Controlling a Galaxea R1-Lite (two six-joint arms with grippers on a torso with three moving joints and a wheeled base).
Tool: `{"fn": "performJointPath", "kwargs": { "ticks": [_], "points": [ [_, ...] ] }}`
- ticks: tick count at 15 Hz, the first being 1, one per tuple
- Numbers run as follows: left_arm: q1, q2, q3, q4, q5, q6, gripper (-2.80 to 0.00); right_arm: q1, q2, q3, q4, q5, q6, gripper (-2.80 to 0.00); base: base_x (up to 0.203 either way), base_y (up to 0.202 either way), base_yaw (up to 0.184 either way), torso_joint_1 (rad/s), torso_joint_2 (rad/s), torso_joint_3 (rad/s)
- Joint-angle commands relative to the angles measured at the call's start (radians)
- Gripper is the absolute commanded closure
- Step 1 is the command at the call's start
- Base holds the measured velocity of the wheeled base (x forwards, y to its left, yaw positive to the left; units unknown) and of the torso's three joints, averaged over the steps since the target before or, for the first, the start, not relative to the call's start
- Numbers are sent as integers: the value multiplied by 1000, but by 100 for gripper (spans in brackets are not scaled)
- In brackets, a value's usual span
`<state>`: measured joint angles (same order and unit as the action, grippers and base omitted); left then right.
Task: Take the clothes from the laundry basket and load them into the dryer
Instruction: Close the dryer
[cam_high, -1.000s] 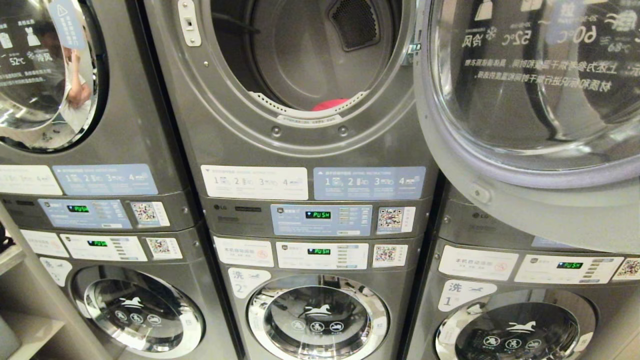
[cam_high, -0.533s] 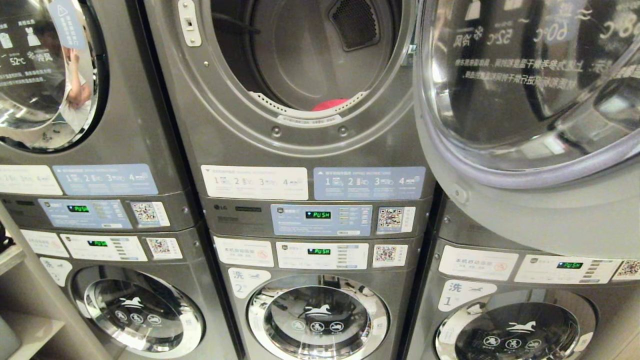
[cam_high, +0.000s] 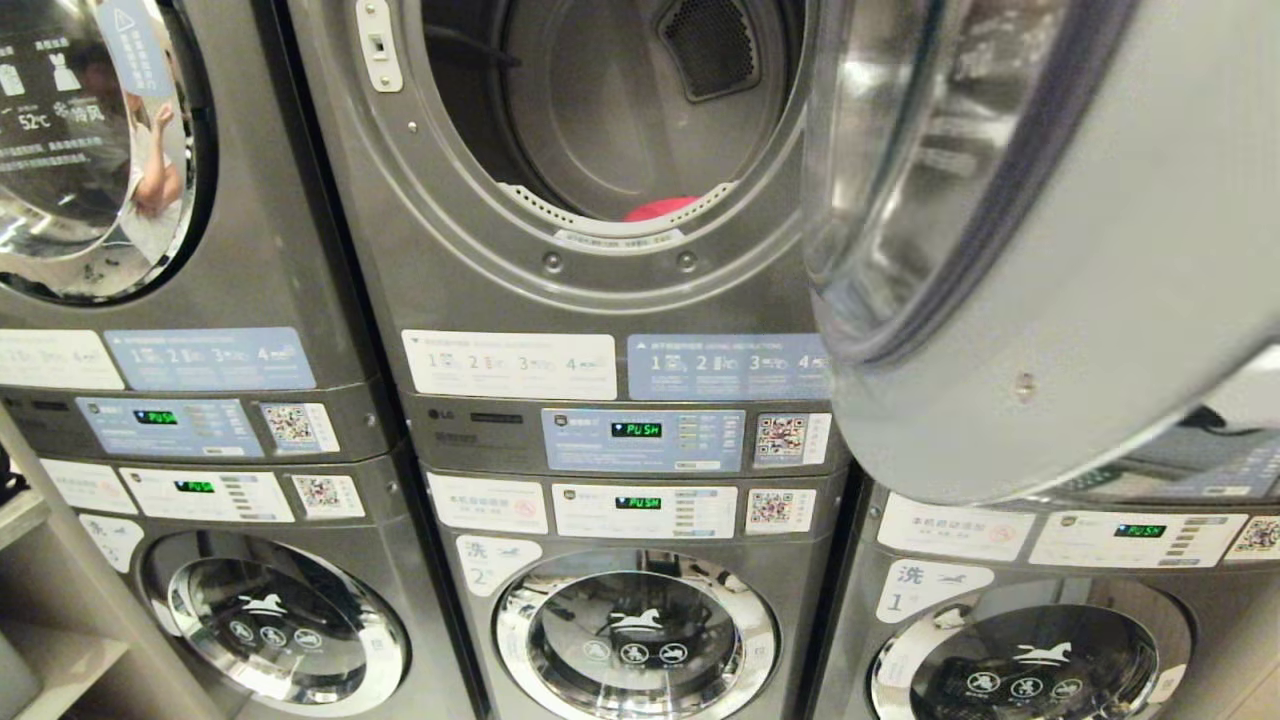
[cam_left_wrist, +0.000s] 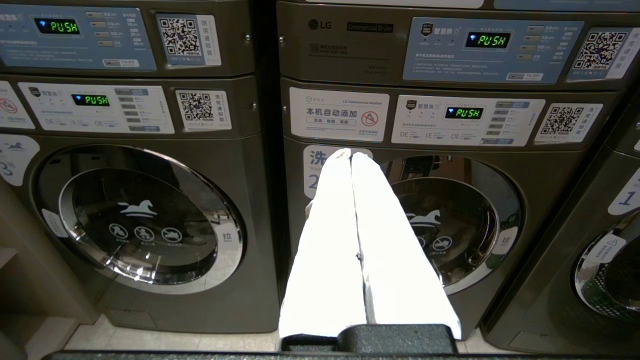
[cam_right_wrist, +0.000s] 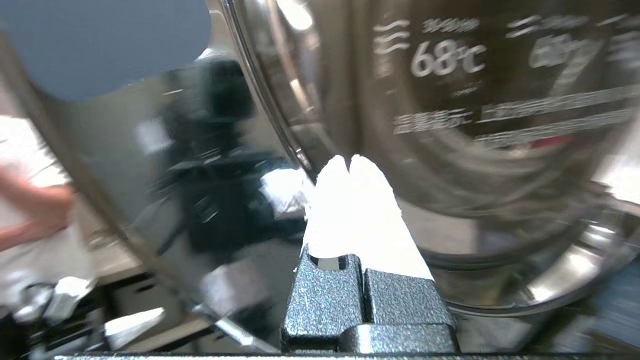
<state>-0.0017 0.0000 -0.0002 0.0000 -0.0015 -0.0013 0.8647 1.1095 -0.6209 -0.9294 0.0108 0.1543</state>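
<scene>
1. Control panels (cam_high: 642, 438) carry the LG logo; green displays read "PUSH". The door glass shows "68°C".
2. The dryer door (cam_high: 1040, 240) has swung further toward the drum opening (cam_high: 610, 110) than a second ago.
3. A red garment (cam_high: 660, 208) lies inside the drum.
4. Right pincer (cam_right_wrist: 349, 161): fully closed, empty, at the door glass.
5. Left pincer (cam_left_wrist: 348, 154): closed, empty, before washer "2".

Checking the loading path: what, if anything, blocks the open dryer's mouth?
The dryer door, hinged on the right, stands partly across the right edge of the drum opening. A red garment already lies inside.
</scene>
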Motion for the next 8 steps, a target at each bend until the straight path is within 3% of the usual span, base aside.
{"fn": "performJointPath", "kwargs": {
  "ticks": [1, 8],
  "points": [
    [0, -2, 0, 0, 0, 0, 0, 60, 171, -90, -7, 3, -1, 0, 0, 0, 0, 0, 0, 0],
    [0, -2, 0, 0, 0, 0, 0, 71, 626, -545, -8, -4, -11, 0, 0, 0, 0, 0, 0, 0]
  ]
}}
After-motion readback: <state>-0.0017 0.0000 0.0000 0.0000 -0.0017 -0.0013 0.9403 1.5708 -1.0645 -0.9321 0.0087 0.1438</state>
